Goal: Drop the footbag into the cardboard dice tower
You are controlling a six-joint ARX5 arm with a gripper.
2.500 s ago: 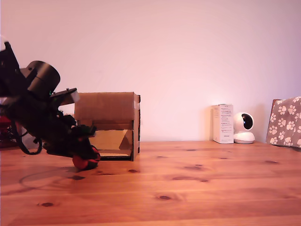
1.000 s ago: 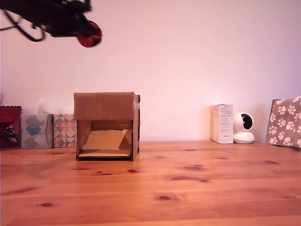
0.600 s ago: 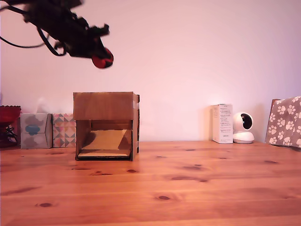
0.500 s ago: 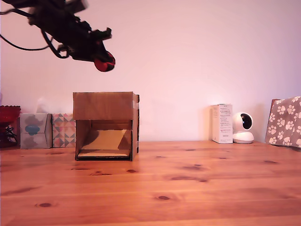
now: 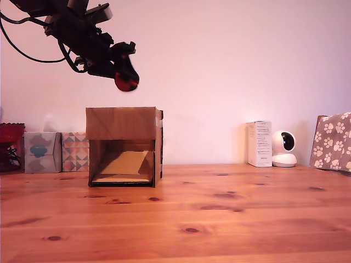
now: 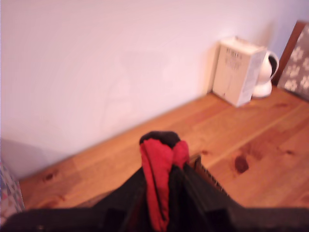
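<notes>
the worktop (image 5: 230, 219) is knotty pine-like wood, orange-toned with a slight satin sheen. the cardboard dice tower (image 5: 125, 146) is plain brown corrugated cardboard, matt, with raw cut edges. the footbag (image 5: 126, 82) looks soft and cloth-like, red and black panels squeezed into folds. the pincer (image 5: 125, 74) is matt black, plastic by its look. the white box (image 5: 259, 143) is smooth paperboard, the white camera (image 5: 284, 148) glossy plastic, the paw-print item (image 5: 332, 141) looks like matt fabric.
</notes>
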